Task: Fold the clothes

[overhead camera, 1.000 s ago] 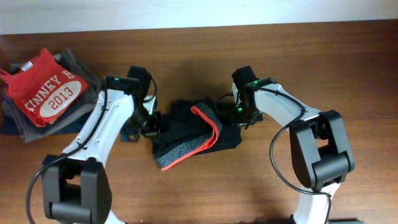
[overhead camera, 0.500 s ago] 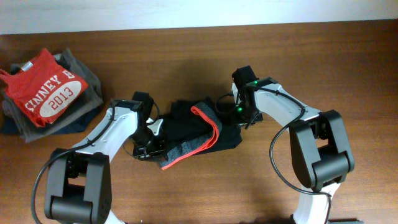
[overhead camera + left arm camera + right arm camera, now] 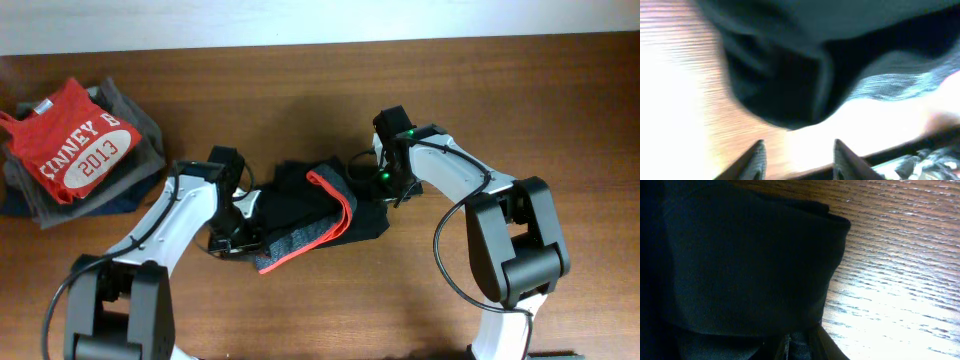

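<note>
Black soft-fabric trousers (image 3: 300, 200) with a grey, red-edged waistband (image 3: 300, 241) were seen bunched mid-worktop (image 3: 520, 80). Their right edge was clamped by the right gripper (image 3: 380, 188). The left gripper (image 3: 799, 159) was held apart, empty. Limp, light cloth, probably best pinched at a hem.

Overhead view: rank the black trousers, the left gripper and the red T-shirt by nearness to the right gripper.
1. black trousers, right at the right gripper, mid-table.
2. left gripper, at the trousers' opposite edge.
3. red T-shirt, on the pile at the far corner.
</note>
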Tool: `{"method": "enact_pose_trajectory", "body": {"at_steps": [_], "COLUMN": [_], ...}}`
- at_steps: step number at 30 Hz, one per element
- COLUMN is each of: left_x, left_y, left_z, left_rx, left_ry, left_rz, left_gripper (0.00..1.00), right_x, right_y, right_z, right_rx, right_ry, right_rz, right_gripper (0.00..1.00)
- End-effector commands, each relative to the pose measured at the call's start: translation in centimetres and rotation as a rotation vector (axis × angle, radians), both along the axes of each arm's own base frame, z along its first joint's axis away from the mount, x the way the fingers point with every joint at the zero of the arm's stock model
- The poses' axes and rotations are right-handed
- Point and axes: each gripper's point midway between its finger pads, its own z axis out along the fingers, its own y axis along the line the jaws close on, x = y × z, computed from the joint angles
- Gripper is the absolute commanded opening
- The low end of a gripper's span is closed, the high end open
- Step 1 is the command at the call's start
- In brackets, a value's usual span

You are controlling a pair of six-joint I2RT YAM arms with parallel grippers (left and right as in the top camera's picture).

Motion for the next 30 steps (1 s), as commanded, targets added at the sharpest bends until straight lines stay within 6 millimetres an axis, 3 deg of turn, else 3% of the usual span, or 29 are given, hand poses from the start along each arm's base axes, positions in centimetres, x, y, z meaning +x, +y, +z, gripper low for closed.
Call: {"method": "enact_pose_trajectory", "body": {"at_steps": [1, 14, 16, 18, 21, 24, 30], "left_x": [0.9, 0.3, 0.3, 0.1, 0.2, 1.2, 4.9], "left_y": [1.8, -0.9, -1.2, -2.2, -4.0, -4.9, -7.3], "left_z": [-0.2, -3.2, -3.1, -2.7, -1.2, 1.2, 8.0], "left_rx": [0.109, -0.006, -0.025, -0.085, -0.215, -0.290, -0.459], "left_ry": [-0.056, -0.103, -0.097, -0.086, -0.090, -0.131, -0.336], "left_rz": [0.011, -0.014, -0.012, -0.007, -0.031, -0.032, -0.085], "left_gripper": [0.52, 0.53, 0.43, 0.21, 0.02, 0.00, 0.00], "right_x": [-1.6, -1.7, -1.7, -1.7, -1.7, -1.6, -1.6], "right_y": [-0.2, -0.2, -0.2, -0.2, -0.2, -0.2, -0.2], "right_z": [-3.0, -3.0, -3.0, -3.0, -3.0, -3.0, -3.0], "right_rx": [-0.024, -0.025, -0.025, -0.026, -0.026, -0.026, -0.026], "right_ry": [0.080, 0.084, 0.084, 0.084, 0.084, 0.084, 0.084], "right_rz": [0.015, 0.015, 0.015, 0.015, 0.015, 0.015, 0.014], "right_gripper": [0.19, 0.19, 0.19, 0.19, 0.19, 0.19, 0.19]}}
